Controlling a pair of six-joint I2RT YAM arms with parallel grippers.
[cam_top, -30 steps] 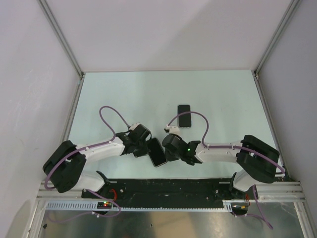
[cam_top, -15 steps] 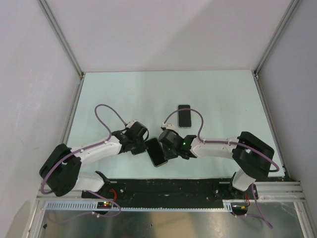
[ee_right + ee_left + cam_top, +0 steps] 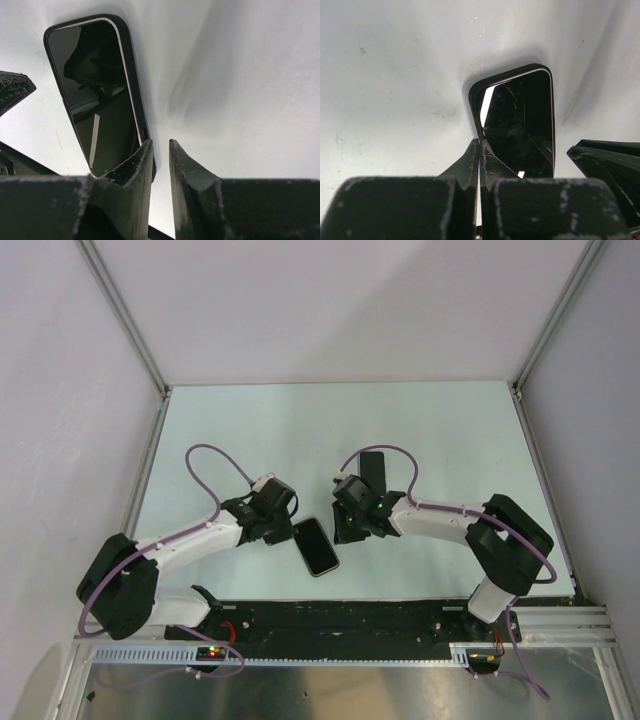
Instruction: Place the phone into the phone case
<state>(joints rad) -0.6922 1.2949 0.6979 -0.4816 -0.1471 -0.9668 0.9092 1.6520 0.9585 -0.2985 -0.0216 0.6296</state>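
Pale green table (image 3: 250, 430), phone (image 3: 317, 546) flat, long axis diagonal, left fingers clenched, right slightly open, both empty beside it

The flat table top (image 3: 450, 430) is a pale mint green, scuffed with small grey marks in the wrist views. A glossy black slab phone (image 3: 317, 546) lies on it, thin silver line round its screen; a second black rectangle, the phone case (image 3: 372, 464), sits farther back. Both arms are white with matte black grippers, left (image 3: 283, 530) and right (image 3: 345, 532), trailing purple cables (image 3: 215, 475). A green light (image 3: 381, 507) glows on the right wrist.
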